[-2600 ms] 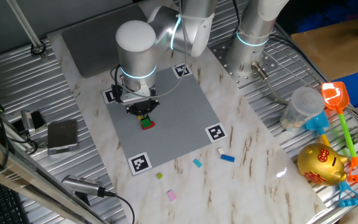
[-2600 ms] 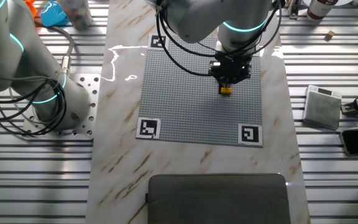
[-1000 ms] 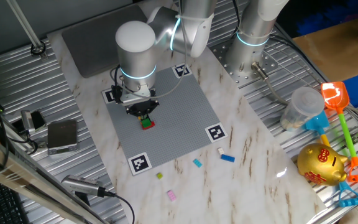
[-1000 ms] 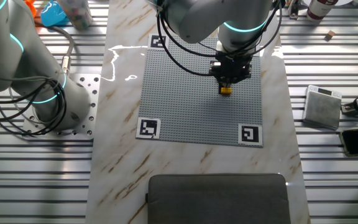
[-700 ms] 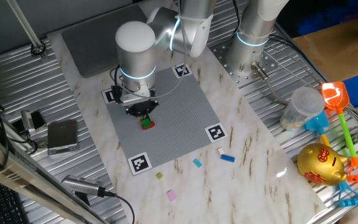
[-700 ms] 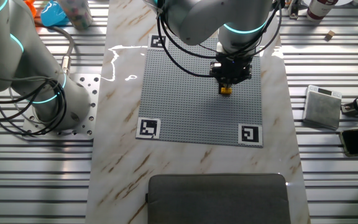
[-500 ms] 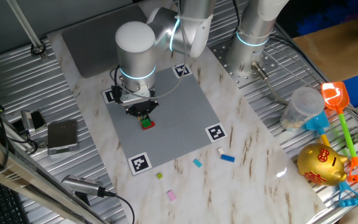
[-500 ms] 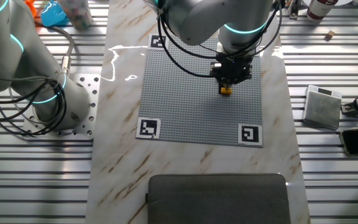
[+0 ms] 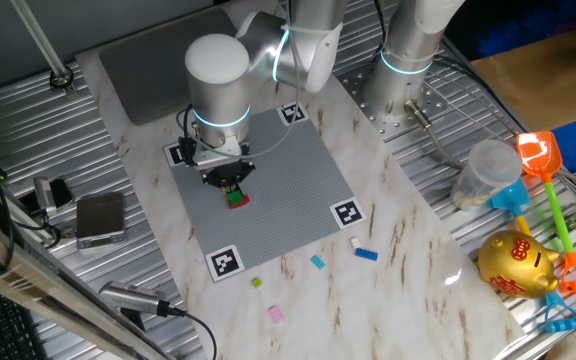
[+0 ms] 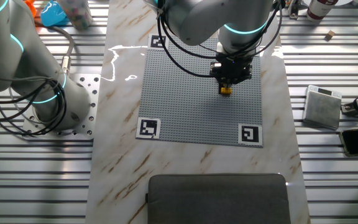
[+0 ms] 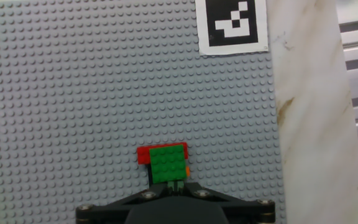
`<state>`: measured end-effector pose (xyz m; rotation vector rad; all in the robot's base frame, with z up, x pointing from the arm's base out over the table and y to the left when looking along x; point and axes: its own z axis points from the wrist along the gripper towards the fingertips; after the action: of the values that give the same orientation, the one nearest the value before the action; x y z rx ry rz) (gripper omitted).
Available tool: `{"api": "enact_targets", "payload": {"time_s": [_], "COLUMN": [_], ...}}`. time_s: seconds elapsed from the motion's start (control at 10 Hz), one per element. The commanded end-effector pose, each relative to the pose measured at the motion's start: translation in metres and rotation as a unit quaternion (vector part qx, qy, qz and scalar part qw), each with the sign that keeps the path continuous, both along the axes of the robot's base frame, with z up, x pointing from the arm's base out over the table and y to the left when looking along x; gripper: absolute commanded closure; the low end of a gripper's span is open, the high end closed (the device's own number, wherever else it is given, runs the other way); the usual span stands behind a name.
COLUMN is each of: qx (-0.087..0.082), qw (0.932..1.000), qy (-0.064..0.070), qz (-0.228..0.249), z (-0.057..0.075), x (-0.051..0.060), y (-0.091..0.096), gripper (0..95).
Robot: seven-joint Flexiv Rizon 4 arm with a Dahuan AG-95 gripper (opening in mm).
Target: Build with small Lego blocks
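— Gripper [image 11: 178, 185] first: where is it, and is it gripping?

— It sits low over the grey studded plate [image 9: 288, 185], right at the little brick stack [image 9: 236, 196]. In the hand view the fingertips [image 11: 180, 184] touch the near edge of the green brick [image 11: 168, 163]. They look drawn close together there, but whether they pinch it I cannot tell.

— Any change from the earlier frames?

— None that I can see. Arm, gripper and stack sit where they did 2.6 seconds ago in both fixed views.

— What is hidden or unclear?

— The gripper body covers the back of the stack in both fixed views. In the hand view the finger ends are in sight, but only slivers of the red brick [image 11: 144, 153] and an orange one [image 11: 188, 169] peek out around the green.

— What do the views disagree on?

— One fixed view shows green over red; the other fixed view shows only a yellow-orange face of the stack [image 10: 226, 89]. The first also shows loose bricks on the marble beyond the plate's near edge: a blue brick [image 9: 367, 254], a light blue brick [image 9: 318, 262], a small white brick [image 9: 354, 242], a yellowish-green brick [image 9: 257, 283] and a pink brick [image 9: 276, 314]. The hand view shows one corner marker [image 11: 232, 27] well beyond the stack, near the plate's edge.
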<state>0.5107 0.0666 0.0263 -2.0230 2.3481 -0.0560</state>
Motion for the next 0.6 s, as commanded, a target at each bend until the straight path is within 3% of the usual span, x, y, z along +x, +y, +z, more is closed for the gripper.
{"api": "enact_targets", "payload": {"time_s": [0.1, 0.6], "qx": [-0.001, 0.000], "qw": [1.0000, 1.0000], "qy": [0.000, 0.000], "qz": [0.000, 0.002], "z": [-0.0013, -0.0006], "x": [0.0011, 0.0008], "y": [0.0008, -0.0004], "gripper": [95.0, 95.0]}}
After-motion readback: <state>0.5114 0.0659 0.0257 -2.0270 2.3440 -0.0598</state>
